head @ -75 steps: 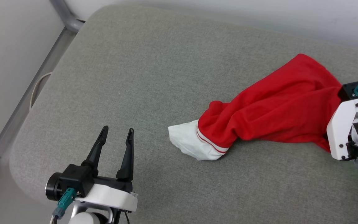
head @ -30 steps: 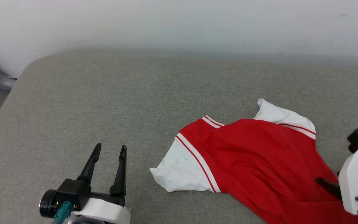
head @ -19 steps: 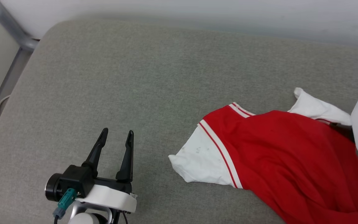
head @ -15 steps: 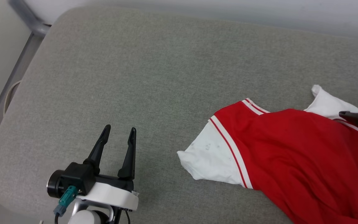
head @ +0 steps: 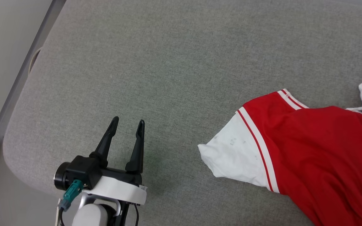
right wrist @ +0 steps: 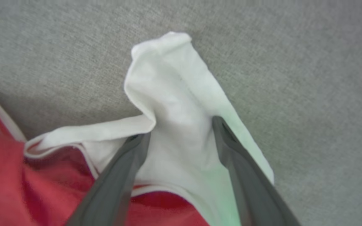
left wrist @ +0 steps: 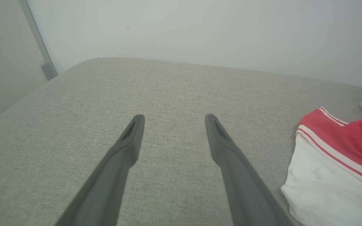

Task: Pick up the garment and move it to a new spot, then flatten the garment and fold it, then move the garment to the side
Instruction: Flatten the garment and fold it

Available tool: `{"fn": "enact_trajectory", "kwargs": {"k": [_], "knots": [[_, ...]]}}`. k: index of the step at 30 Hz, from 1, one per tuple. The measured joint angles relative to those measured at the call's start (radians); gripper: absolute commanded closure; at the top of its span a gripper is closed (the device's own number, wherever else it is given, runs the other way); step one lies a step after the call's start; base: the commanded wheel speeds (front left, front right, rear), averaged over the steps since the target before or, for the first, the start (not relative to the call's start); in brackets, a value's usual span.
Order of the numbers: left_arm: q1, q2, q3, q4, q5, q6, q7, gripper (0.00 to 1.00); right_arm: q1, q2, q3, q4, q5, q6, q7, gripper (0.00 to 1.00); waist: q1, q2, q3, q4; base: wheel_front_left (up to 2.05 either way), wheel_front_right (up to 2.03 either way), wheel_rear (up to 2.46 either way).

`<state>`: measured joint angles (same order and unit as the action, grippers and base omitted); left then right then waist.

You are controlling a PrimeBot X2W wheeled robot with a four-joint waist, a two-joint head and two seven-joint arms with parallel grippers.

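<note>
You are dealing with a red jersey T-shirt [head: 319, 157] that lies loosely spread on the right side of the grey cushion [head: 168, 62]. Its red body runs toward the near edge and one white sleeve [head: 234, 157] points toward the middle. Treat it as light, limp cloth: it will likely sag, drag and bunch on the rough weave, and a single pinch will probably leave it hanging like a rope. Your right hand [right wrist: 181, 128] is spread wide, its fingers straddling the other white sleeve [right wrist: 174, 94], which is crumpled on the far side. It grips nothing, and whether it touches the cloth you cannot tell. Your left hand [head: 128, 120] is also wide and empty, over bare cushion by the near left corner, well apart from the shirt. Take hold at the striped trim [head: 258, 141] or the shoulder seams, where the layers look thicker, one hand on each side.
</note>
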<state>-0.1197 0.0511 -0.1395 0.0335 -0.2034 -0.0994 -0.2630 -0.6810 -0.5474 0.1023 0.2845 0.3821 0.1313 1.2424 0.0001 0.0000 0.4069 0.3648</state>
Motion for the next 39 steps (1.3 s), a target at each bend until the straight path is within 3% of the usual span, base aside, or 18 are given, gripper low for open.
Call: {"fn": "enact_trajectory", "kwargs": {"k": [6, 7, 8, 9, 17, 21, 31, 39], "knots": [[-0.014, 0.0, -0.004, -0.001, -0.006, 0.002, 0.0, 0.0, -0.011, -0.002, -0.014, 0.033, -0.004, 0.0, -0.001, 0.0, -0.0002, 0.0, 0.033, 0.013, 0.0, 0.0, 0.0], [-0.017, 0.0, -0.004, -0.001, -0.007, 0.002, 0.0, 0.0, -0.011, -0.004, -0.01, 0.034, -0.004, 0.0, 0.003, 0.04, -0.0001, 0.0, 0.037, 0.015, 0.0, 0.0, 0.0], [-0.021, 0.0, -0.003, 0.0, -0.008, 0.002, 0.0, 0.0, -0.011, -0.005, -0.009, 0.034, -0.004, 0.0, 0.004, 0.7, -0.0002, 0.0, 0.04, 0.015, 0.0, 0.0, 0.0], [-0.025, 0.0, -0.003, 0.0, -0.008, 0.002, 0.0, 0.0, -0.011, -0.004, -0.014, 0.035, -0.004, 0.0, 0.001, 1.0, -0.0001, 0.0, 0.042, 0.015, 0.0, 0.0, 0.0], [-0.027, 0.0, 0.016, 0.002, 0.009, 0.002, 0.0, 0.0, -0.013, 0.021, -0.058, 0.079, -0.026, 0.001, -0.07, 1.0, -0.0001, 0.0, 0.018, -0.013, 0.0, 0.0, 0.0], [-0.026, 0.0, 0.018, 0.001, 0.016, 0.002, 0.0, 0.0, -0.014, -0.008, -0.112, 0.117, -0.093, 0.0, -0.122, 1.0, -0.0001, 0.0, 0.0, -0.037, 0.0, 0.0, 0.0], [-0.016, 0.0, 0.029, -0.001, 0.026, -0.006, 0.0, 0.0, 0.007, -0.051, -0.373, 0.218, -0.292, 0.0, -0.202, 1.0, -0.0001, 0.0, -0.027, -0.084, 0.0, 0.0, 0.0], [-0.011, 0.0, 0.038, -0.003, 0.039, -0.011, 0.0, 0.0, 0.073, 0.004, -0.597, 0.26, -0.42, 0.0, -0.274, 1.0, -0.0001, 0.0, -0.025, -0.099, 0.0, 0.0, 0.0]]}}
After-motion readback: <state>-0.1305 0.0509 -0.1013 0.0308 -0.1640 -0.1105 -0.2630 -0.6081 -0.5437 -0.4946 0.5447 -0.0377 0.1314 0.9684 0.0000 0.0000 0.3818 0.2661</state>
